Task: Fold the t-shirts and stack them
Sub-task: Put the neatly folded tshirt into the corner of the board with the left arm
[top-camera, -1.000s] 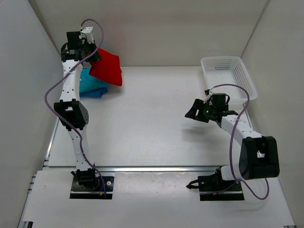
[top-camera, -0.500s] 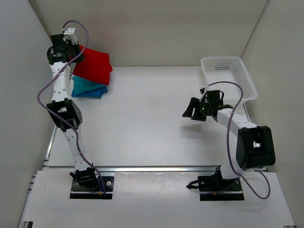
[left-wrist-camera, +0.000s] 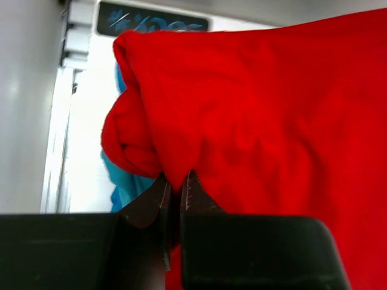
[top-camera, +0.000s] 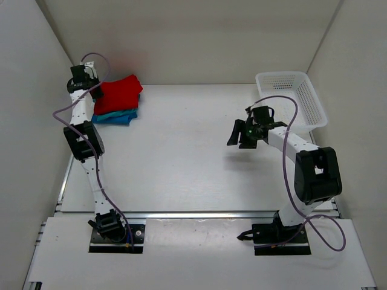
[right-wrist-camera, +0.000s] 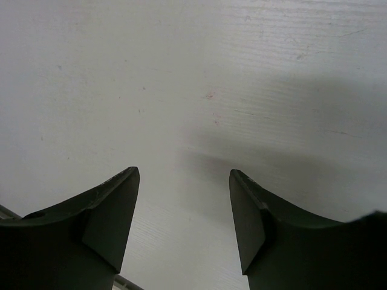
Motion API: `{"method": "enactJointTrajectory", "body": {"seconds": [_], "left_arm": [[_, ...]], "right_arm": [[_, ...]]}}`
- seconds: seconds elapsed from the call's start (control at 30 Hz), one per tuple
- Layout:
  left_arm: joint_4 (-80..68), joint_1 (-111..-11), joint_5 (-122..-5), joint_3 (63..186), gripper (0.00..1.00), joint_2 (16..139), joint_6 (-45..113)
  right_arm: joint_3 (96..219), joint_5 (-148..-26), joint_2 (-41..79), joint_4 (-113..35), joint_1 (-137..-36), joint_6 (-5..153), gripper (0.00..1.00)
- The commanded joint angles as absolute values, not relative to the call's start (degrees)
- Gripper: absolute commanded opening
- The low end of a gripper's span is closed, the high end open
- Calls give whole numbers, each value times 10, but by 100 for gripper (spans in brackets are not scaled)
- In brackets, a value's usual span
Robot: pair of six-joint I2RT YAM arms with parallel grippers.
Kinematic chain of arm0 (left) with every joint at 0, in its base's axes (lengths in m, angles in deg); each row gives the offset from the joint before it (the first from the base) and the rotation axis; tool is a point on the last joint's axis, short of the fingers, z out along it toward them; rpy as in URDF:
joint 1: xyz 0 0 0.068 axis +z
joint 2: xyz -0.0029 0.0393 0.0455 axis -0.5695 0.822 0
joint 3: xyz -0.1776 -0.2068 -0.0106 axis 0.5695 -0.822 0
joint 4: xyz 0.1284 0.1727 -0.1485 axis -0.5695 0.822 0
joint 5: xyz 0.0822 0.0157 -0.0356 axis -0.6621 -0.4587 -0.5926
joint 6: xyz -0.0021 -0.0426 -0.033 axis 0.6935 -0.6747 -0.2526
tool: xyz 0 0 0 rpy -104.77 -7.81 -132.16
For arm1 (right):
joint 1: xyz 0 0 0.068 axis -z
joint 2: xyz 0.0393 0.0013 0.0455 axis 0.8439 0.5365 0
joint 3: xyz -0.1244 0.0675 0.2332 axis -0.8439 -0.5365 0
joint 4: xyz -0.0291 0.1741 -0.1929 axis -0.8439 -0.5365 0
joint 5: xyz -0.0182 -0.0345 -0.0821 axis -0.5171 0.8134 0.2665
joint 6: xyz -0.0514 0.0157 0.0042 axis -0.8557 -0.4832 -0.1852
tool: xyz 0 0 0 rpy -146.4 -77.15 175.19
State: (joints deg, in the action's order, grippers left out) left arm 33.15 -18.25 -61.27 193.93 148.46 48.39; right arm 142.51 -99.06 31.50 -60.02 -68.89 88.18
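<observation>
Pale walls are enclosing a white bench (top-camera: 181, 163), which is carrying a mesh basket (top-camera: 284, 75) at its far right corner. At the far left corner, the red shirt (top-camera: 121, 92) is lying on top of the teal shirt (top-camera: 118, 115). The left end effector (left-wrist-camera: 175, 182) is pinching a fold of the red shirt, fingers together on the cloth. The right end effector (right-wrist-camera: 182, 174) is hovering above the bench near the basket, fingers apart.

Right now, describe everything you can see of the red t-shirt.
The red t-shirt is bright, soft, wrinkled cloth, folded into a rough bundle at the far left corner of the table. It sits on top of the teal shirt. The left gripper is shut on a fold at its edge.
</observation>
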Motion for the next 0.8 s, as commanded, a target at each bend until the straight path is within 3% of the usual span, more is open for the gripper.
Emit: {"method": "enactJointTrajectory", "body": {"seconds": [0.0,0.07,0.1,0.13,0.47,0.67,0.7,0.77], "left_arm": [[311,-173,-664,1959,14,1460,464],[314,-169,-673,1965,39,1461,434],[311,-167,-689,1965,62,1457,417],[313,-167,-702,1967,98,1450,413],[370,-198,-742,1900,99,1292,336],[422,-266,-753,1693,99,1118,324],[404,-285,-748,1613,98,1062,312],[371,-330,-713,1506,98,984,268]], "right_arm": [[1451,-972,323,-619,-700,876,58],[1456,-977,318,-623,-702,874,58],[1461,-976,315,-624,-706,871,58],[1460,-976,310,-624,-706,873,58],[1462,-961,236,-651,-709,863,65],[1429,-906,168,-702,-687,874,69],[1426,-891,154,-713,-680,876,71],[1405,-879,129,-731,-672,883,97]]}}
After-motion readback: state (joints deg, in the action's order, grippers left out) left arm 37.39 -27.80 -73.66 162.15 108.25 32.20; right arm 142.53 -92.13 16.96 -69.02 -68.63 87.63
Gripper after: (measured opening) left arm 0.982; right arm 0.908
